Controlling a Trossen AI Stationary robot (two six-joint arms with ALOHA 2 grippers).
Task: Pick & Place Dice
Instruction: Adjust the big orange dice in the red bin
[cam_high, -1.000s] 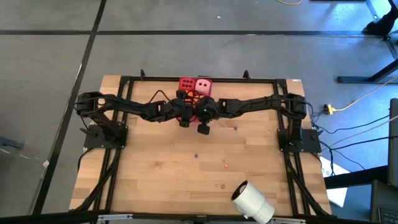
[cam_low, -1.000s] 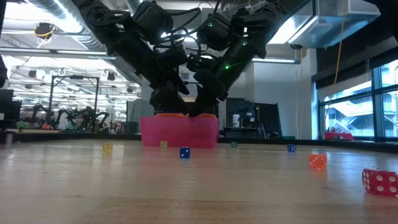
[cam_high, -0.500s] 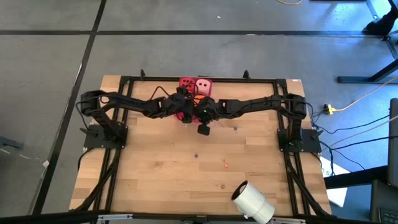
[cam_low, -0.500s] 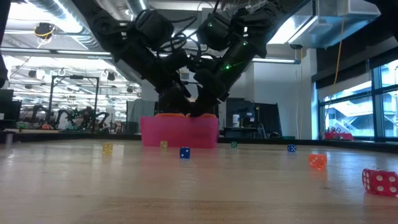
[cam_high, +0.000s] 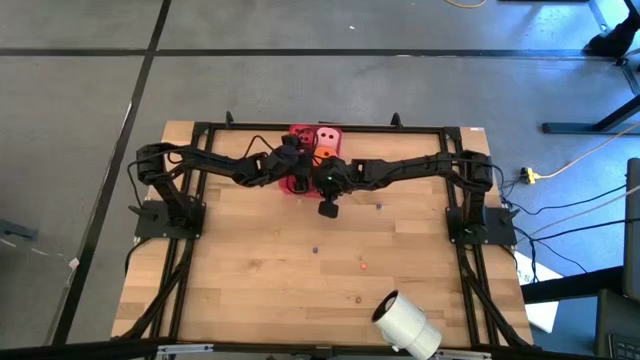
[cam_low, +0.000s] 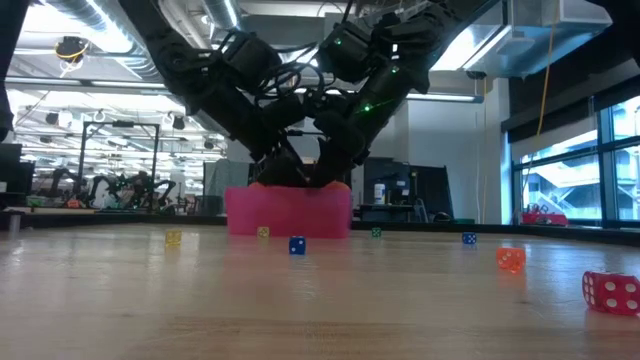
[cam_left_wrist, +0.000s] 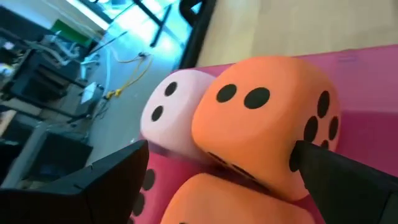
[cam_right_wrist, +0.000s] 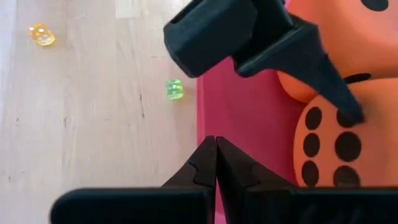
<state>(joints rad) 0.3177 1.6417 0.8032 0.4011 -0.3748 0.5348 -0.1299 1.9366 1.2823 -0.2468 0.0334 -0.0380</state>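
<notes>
Four large dice sit together at the far edge of the counter (cam_high: 250, 260). The upper orange die (cam_left_wrist: 267, 124) lies between the spread fingers of the left end effector (cam_left_wrist: 230, 180), which is released around it; neither fingertip (cam_left_wrist: 323, 168) is seen pressing its faces. The pale pink die (cam_left_wrist: 171, 115) touches it on the far side. A second orange die (cam_left_wrist: 217, 202) lies just beneath it. The red die (cam_high: 299, 132) stands beside the pink one; only its top shows from above. All four rest on a translucent red tray (cam_right_wrist: 249, 124).

The right end effector (cam_right_wrist: 214, 158) is clenched on nothing, its two fingertips pressed together just beside the tray and the six-pip face of an orange die.

Compared with a second ago, the left arm reaches farther over the dice and now hides more of the red die.

Seven small dice are scattered on the counter nearer than the tray: two yellow (cam_low: 173, 238), blue (cam_low: 297, 245), green (cam_low: 376, 232), a second blue (cam_low: 469, 238), orange (cam_low: 510, 258) and red (cam_low: 611, 291). One white roll (cam_high: 405, 325) lies at the counter's near edge. No writing is legible.
</notes>
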